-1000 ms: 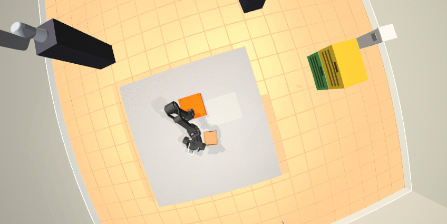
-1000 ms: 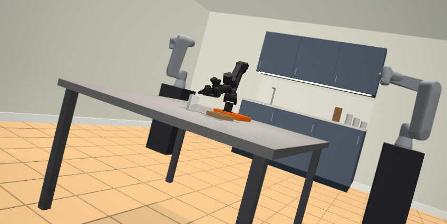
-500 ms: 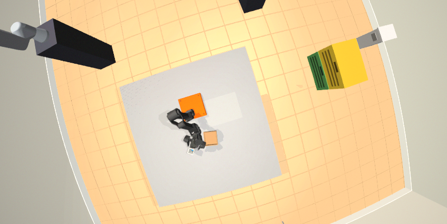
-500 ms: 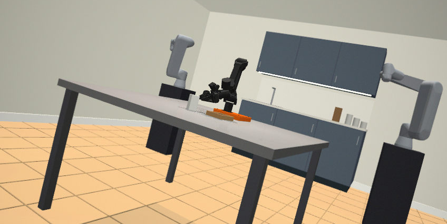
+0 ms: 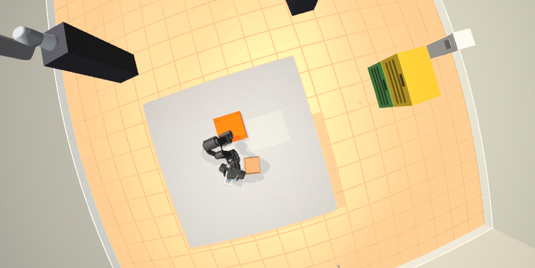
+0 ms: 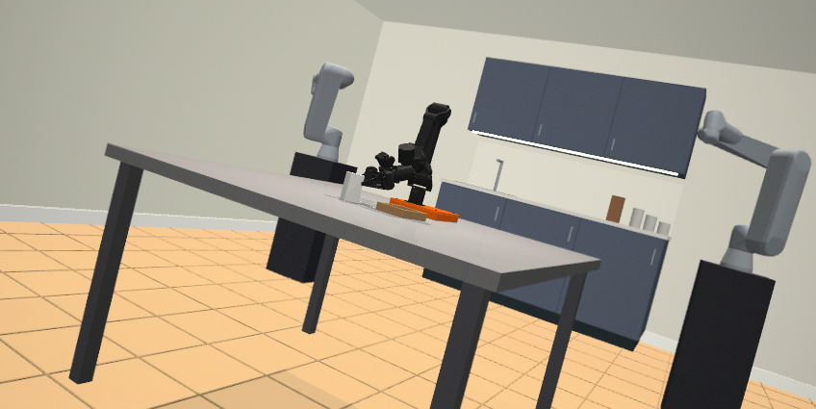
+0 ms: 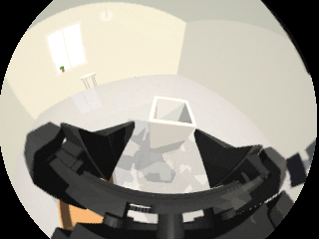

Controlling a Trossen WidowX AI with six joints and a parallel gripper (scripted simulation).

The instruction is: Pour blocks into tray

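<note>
The black arm [image 5: 232, 156] [image 6: 430, 133] stands by an orange plate [image 5: 239, 120] [image 6: 447, 216] on the grey table [image 5: 262, 209] [image 6: 257, 192] [image 7: 231, 121], its gripper [image 5: 231, 178] [image 6: 365, 183] [image 7: 164, 126] reaching out low towards the cup [image 5: 228, 181] [image 6: 351, 187] [image 7: 171, 133]. The fingers are spread wide open and grip nothing. The cup is white and square, with an open top, and stands upright on the table just in front of the gripper. In the wrist view it shows straight ahead of the gap between the fingertips, a little nearer the fingertip on the right of that picture. A bit of blue [image 5: 229, 180] shows inside the cup from above; how many blocks are in there cannot be told, and the wrist view shows only the rim and the inner walls. The shallow tray [image 5: 252, 165] [image 6: 400, 211] [image 7: 82, 214], light orange-brown and square, lies flat on the table near the gripper, apart from the cup. In the wrist view part of it shows low on the left, partly hidden by the gripper. The cup is neither in nor on the tray, and the tipping is not yet done. Behind the table, blue cupboards [image 6: 583, 115] hang on the wall, and a grey arm [image 6: 321, 101] stands on a black stand [image 6: 294, 244].
</note>
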